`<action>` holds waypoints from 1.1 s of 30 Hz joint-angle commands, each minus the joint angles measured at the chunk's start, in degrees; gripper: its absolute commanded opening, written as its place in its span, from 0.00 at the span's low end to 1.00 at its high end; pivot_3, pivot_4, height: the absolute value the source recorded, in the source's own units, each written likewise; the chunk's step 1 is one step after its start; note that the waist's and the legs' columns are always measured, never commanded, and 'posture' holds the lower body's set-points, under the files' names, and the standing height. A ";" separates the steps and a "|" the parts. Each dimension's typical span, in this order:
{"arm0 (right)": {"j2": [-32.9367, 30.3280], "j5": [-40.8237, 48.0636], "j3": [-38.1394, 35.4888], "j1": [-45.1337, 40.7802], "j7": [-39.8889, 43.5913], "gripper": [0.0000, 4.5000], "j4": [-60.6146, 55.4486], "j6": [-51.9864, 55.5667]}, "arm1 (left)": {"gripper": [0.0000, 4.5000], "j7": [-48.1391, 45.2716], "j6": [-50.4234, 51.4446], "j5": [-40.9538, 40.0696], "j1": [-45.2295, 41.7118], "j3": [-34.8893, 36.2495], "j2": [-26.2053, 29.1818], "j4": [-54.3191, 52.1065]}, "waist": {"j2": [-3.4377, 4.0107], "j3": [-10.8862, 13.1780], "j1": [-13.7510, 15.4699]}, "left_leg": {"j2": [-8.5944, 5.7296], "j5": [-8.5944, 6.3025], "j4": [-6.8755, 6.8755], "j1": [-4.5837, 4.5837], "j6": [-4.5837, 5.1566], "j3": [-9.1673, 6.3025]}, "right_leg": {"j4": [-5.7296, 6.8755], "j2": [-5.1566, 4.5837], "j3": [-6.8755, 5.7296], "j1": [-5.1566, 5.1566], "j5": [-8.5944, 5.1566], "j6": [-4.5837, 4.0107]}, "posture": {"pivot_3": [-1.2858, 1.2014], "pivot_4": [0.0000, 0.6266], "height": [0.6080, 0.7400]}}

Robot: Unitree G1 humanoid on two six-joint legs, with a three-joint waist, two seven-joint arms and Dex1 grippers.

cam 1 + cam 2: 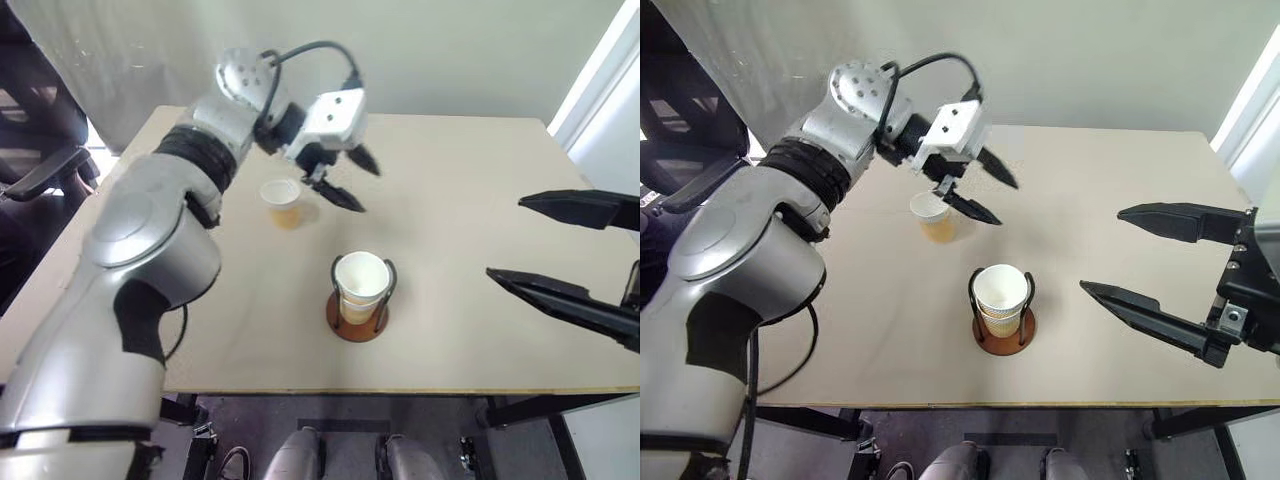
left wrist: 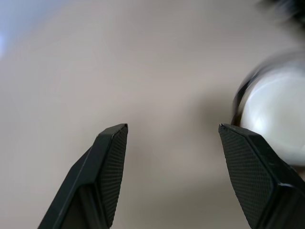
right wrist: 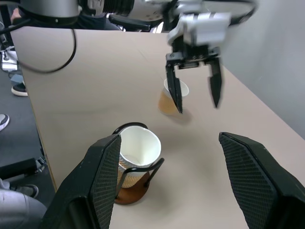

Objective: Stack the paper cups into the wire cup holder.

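The wire cup holder (image 1: 345, 325) stands near the table's front middle, its reddish-brown base and dark wire loops around nested paper cups (image 1: 361, 280) with a white rim on top. One loose paper cup (image 1: 282, 202) stands upright farther back and to the left. My left gripper (image 1: 367, 190) hovers open just right of that cup, nothing between its fingers. In the right wrist view one left finger crosses in front of the loose cup (image 3: 167, 101), and the holder (image 3: 128, 194) sits nearer. My right gripper (image 1: 505, 238) is open and empty, off to the right of the holder.
The pale wooden table (image 1: 470, 170) has bare surface to the right and behind the holder. A dark chair (image 1: 40, 170) stands beyond the table's left edge. A light wall runs behind the far edge.
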 commanded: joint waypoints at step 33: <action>0.04 -5.45 2.54 -0.44 5.99 0.75 1.47 -1.97 | 0.72 25.17 9.83 52.82 10.49 36.75 2.23 2.28 | -0.13 -0.03 -0.18 | -0.14 0.18 0.11 0.12 0.76 1.39 | -0.25 0.00 1.31 -0.20 0.20 0.79 | 0.52 0.24 1.00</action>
